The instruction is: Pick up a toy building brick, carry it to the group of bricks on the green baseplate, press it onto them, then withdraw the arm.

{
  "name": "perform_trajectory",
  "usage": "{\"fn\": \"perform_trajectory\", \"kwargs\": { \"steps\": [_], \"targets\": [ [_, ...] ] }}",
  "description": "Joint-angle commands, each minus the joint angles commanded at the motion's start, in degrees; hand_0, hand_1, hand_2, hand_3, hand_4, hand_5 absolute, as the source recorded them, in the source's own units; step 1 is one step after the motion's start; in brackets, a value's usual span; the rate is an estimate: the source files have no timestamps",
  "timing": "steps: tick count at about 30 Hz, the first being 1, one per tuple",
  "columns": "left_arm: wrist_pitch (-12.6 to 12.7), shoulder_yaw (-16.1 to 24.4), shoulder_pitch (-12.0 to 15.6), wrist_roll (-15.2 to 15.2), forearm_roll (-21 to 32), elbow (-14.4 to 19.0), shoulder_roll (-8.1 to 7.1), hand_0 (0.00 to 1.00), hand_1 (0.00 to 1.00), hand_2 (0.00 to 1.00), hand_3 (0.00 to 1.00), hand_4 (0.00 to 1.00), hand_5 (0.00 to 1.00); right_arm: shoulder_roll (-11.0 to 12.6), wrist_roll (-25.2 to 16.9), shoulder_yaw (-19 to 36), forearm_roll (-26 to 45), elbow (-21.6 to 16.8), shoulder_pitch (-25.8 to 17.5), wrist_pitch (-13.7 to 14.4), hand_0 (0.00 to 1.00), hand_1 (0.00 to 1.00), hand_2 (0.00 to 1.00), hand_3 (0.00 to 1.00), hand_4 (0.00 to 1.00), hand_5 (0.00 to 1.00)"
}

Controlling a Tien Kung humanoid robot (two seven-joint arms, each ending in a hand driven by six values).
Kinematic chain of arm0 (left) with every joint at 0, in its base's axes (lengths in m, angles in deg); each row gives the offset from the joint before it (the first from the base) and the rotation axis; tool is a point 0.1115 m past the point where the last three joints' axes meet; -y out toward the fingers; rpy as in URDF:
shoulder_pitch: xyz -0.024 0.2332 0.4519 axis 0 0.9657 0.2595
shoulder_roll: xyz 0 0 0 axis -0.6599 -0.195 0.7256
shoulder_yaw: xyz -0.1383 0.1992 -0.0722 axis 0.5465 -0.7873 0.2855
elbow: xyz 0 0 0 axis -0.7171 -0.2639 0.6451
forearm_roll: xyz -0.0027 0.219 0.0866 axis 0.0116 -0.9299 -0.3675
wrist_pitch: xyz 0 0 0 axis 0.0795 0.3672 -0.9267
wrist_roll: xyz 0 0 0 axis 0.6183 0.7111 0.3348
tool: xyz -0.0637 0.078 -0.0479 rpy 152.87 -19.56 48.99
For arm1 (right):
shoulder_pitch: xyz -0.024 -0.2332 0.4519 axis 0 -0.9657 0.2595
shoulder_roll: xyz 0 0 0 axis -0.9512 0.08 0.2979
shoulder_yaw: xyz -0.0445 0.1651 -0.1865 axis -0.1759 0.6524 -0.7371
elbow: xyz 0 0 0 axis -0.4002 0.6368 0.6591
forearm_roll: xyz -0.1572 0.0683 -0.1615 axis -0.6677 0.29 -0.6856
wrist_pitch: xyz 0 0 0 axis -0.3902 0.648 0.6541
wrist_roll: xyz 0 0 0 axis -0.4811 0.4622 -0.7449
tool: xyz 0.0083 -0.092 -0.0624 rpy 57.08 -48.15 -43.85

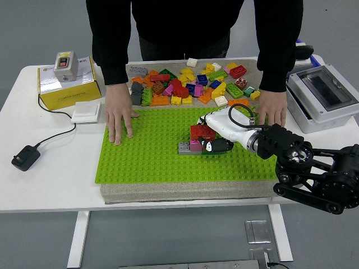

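- Right hand (pixel 210 140) grasping the red brick (pixel 201 132), sitting on the brick group (pixel 190 147) mid green baseplate (pixel 146 157)
- Loose bricks (pixel 190 84) at twelve o'clock
- Person's hands (pixel 119 117) flat on the baseplate's far edge

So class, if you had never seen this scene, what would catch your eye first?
Probably the green baseplate mid-table, where the robot's right hand rests on a small group of bricks. Next, the colourful pile of loose bricks behind it, and a person's two hands pressed flat at the plate's far corners.
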Motion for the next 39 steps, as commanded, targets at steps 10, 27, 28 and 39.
{"fn": "perform_trajectory", "kwargs": {
  "steps": [10, 27, 28, 39],
  "targets": [
    [0.27, 0.15, -0.08, -0.11, -0.24, 0.00, 0.05, 0.682, 0.655, 0.473, 0.650, 0.086, 0.635, 0.17, 0.03, 0.45, -0.02, 0.03, -0.12, 0.13, 0.118, 0.179, 0.660, 0.652, 0.475, 0.445],
    [0.51, 0.27, 0.14, -0.06, -0.03, 0.00, 0.24, 0.681, 0.656, 0.477, 0.650, 0.085, 0.639, 0.06, 0.14, 0.04, 0.08, -0.08, -0.23, 0.47, 0.116, 0.176, 0.655, 0.645, 0.467, 0.442],
    [0.54, 0.27, 0.16, -0.08, 0.01, 0.00, 0.25, 0.681, 0.656, 0.477, 0.650, 0.085, 0.639, 0.05, 0.15, -0.03, 0.07, -0.09, -0.23, 0.51, 0.116, 0.176, 0.655, 0.645, 0.467, 0.442],
    [0.63, 0.18, 0.43, -0.07, 0.15, 0.00, 0.30, 0.681, 0.656, 0.477, 0.652, 0.090, 0.644, 0.49, 0.25, 0.42, -0.02, -0.51, -0.39, 0.53, 0.113, 0.175, 0.647, 0.641, 0.448, 0.440]
  ]
}}
